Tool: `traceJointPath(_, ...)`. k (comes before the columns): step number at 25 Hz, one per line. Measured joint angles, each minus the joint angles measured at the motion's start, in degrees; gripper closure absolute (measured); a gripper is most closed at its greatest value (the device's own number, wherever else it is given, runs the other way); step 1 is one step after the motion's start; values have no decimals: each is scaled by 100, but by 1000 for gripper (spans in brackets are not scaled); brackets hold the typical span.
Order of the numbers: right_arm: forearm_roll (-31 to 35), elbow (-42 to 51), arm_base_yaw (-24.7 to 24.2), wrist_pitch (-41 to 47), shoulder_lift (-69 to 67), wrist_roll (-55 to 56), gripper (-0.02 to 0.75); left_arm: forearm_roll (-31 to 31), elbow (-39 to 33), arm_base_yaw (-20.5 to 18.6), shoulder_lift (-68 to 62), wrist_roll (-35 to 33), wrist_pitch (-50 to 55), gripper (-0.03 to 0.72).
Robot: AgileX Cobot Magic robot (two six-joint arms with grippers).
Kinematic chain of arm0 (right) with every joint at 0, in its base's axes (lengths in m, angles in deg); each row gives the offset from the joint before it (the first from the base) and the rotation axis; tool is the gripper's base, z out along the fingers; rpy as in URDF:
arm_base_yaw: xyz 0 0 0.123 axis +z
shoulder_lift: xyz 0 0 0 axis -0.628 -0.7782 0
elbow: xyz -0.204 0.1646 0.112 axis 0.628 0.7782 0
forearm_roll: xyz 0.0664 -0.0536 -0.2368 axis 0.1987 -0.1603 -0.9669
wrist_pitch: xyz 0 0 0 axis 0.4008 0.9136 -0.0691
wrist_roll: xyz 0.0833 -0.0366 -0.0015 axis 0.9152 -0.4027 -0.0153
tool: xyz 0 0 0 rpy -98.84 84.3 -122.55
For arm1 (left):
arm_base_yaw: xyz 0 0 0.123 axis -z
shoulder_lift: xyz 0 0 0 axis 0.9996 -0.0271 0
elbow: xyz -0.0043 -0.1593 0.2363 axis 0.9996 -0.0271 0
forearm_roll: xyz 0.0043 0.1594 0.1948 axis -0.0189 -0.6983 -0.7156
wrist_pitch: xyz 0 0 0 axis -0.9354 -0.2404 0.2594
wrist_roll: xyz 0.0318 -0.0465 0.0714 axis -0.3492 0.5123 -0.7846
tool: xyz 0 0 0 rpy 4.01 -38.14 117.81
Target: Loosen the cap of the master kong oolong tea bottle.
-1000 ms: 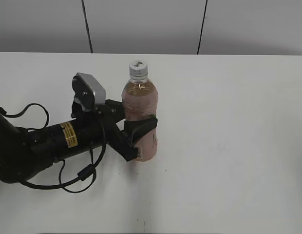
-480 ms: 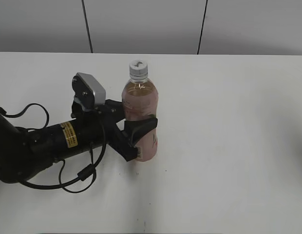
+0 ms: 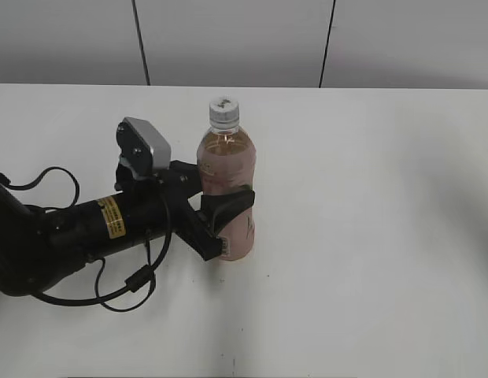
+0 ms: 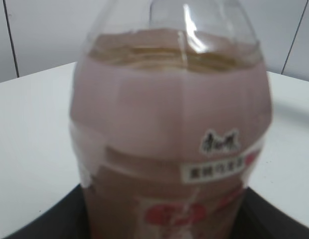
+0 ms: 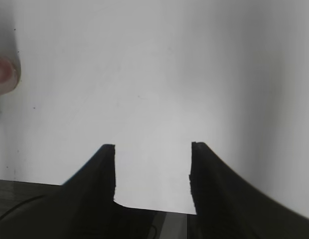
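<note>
Bright even light, soft shadows, left wrist close-up blurry, perhaps defocused

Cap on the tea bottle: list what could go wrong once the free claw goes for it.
1. The right claw is open over bare table, far from the cap; a crooked approach may knock the upright bottle.
2. The left claw grips the smooth label low down, so the bottle may spin instead of the cap loosening.
</note>
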Motion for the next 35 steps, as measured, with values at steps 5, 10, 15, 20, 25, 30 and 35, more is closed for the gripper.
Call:
traceJointPath(5, 20, -366, 818, 33, -176, 229, 407, 0, 0, 0, 0, 0, 0, 306)
traceJointPath(10, 38, -1020, 2173, 27, -612, 429, 416, 0, 0, 0, 0, 0, 0, 306)
traceJointPath(15, -121, -2043, 3137, 104, -1373, 416, 416, 0, 0, 0, 0, 0, 0, 306)
traceJointPath(20, -373, -3078, 3503, 464, -2115, 89, 416, -4, 0, 0, 0, 0, 0, 306)
traceJointPath(25, -389, -3765, 3546, 493, -2671, 531, 416, -4, 0, 0, 0, 0, 0, 306)
traceJointPath(30, -382, -4076, 3546, 525, -2938, 1203, 416, -6, 0, 0, 0, 0, -1, 306)
traceJointPath(35, -87, -4110, 3551, 533, -3160, 1642, 416, -6, 0, 0, 0, 0, -7, 306)
